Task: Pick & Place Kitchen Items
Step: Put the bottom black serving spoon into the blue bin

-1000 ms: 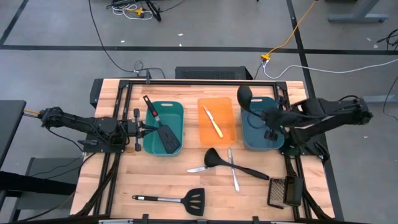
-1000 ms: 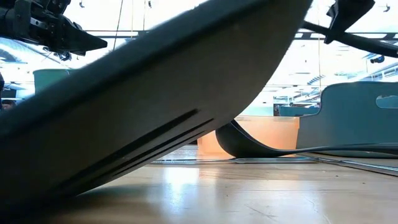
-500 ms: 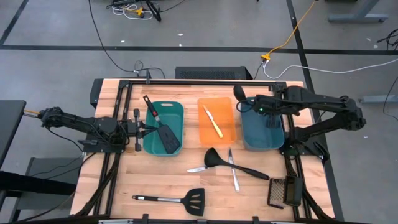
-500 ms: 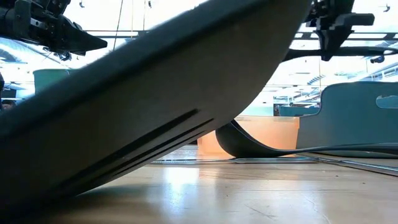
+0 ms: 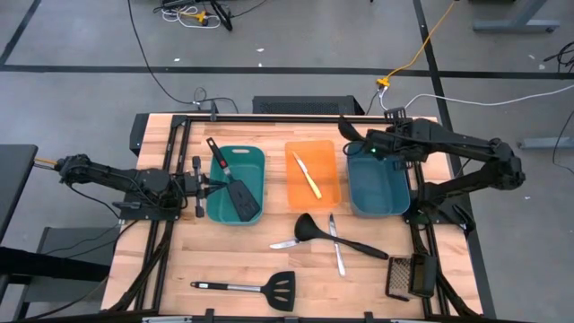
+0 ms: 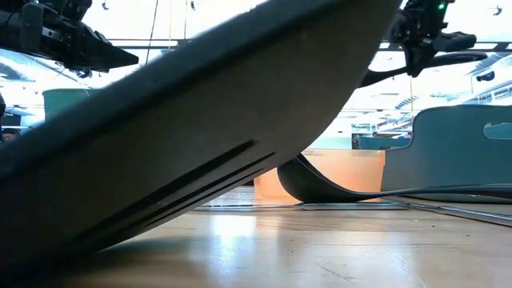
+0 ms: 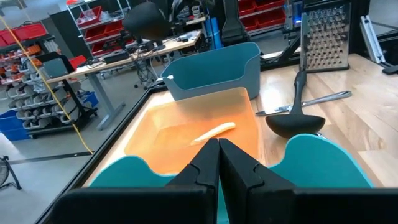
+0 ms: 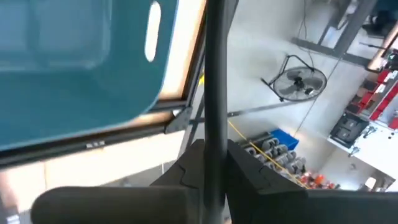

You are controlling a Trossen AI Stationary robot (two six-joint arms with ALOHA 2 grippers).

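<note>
My right gripper [image 5: 378,149] is shut on a black ladle [image 5: 347,133] above the far rim of the right teal tub [image 5: 377,193]. The ladle's bowl points toward the table's far left. My left gripper [image 5: 204,187] hangs shut and empty beside the left teal tub [image 5: 256,161], which holds a black spatula [image 5: 238,187]. A yellow knife [image 5: 306,174] lies in the orange tray [image 5: 327,184]. On the table lie a second ladle [image 5: 325,231], two silver knives [image 5: 335,244] and another spatula [image 5: 256,288]. My right gripper pinches the ladle's handle [image 8: 216,106] between its two fingers [image 8: 249,169], some way back from the bowl. The fingers slant down from above. In the low view the handle [image 6: 380,74] hangs tilted, clear of the tub and the table.
A dark mesh grater [image 5: 408,276] lies at the near right corner. A black frame [image 5: 269,118] runs along the table's far edge and sides. The spatula's blade [image 6: 200,144] fills most of the low view. Bare wood [image 5: 224,247] shows near the front left.
My right gripper has swung with the ladle from over the right tub's right side toward the table's far edge, and its wrist has rolled. The ladle has stayed lifted, its bowl still near the tub's far left corner.
</note>
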